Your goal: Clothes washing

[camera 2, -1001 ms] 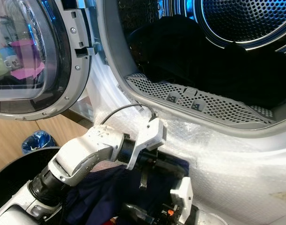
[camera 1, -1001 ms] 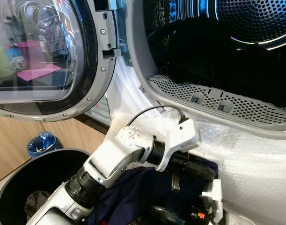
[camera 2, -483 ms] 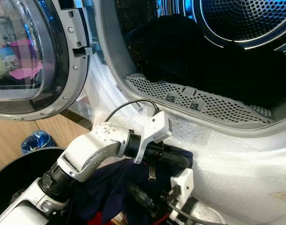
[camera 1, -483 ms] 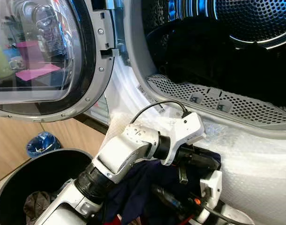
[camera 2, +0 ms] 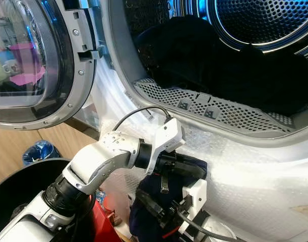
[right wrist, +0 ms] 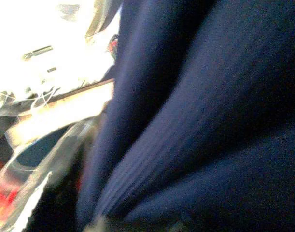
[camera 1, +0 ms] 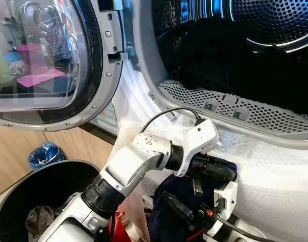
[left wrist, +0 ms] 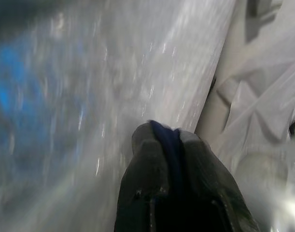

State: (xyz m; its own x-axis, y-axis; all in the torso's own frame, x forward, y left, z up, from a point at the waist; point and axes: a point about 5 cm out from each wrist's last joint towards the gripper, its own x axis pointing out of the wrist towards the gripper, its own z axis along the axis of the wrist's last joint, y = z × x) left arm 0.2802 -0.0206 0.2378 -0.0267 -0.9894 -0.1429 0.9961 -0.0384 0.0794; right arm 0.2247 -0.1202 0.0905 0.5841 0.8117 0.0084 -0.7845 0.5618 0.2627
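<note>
While its fingers are pinched together on a fold of navy garment, the left gripper sits just below the washer opening, against the bubble-wrapped front panel. Cloth shows squeezed between the two black pads in the left wrist view. The garment hangs down from that grip, in front of the machine. The right gripper is lower, pressed into the same cloth; whether its fingers are apart or together cannot be told, as ribbed navy fabric blocks the right wrist view. Dark laundry already lies inside the drum. The door stands open to the left. A black basket sits below it, holding a grey item.
</note>
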